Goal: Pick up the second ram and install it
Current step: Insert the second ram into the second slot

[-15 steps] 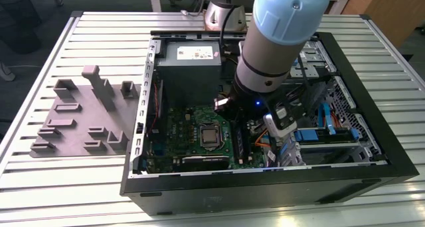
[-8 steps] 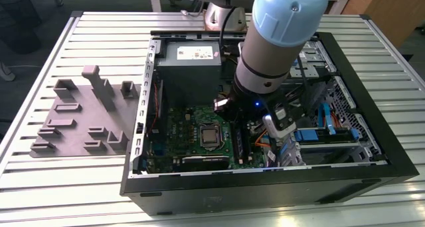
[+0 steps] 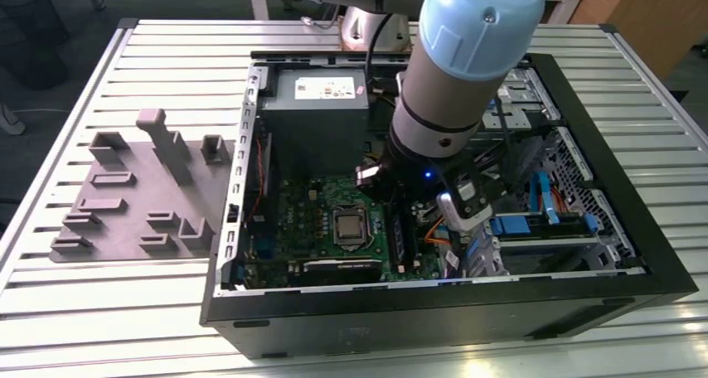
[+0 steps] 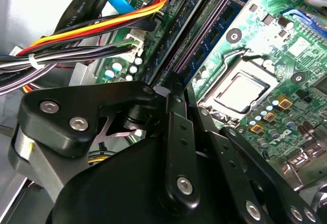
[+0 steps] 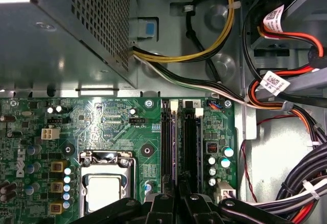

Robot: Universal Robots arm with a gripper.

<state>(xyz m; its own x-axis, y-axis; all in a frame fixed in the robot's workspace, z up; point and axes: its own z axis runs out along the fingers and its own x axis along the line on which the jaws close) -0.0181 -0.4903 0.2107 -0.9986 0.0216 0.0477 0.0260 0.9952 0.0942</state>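
- Gripper down inside the case, fingers drawn narrow and pinched on the upper edge of the ram.
- Ram stands on edge in a long black slot just beside the CPU socket; in the first wrist view it is only a thin line running up from between the fingertips.
- Its blue-green face shows as a sliver in the second wrist view; the near end is swallowed by the gripper's black links.
- Hard to make out whether the stick is fully seated; the slot's latches are not clear.
- Neighbouring slot sits right alongside, looking dark and bare.
- In the exterior view the arm covers only the upper end of the slots.
- Cables, orange, yellow and black, bunch close beside the gripper, apart from the stick.
- Grey tray lies on the table, outside the case on the exterior view's left.
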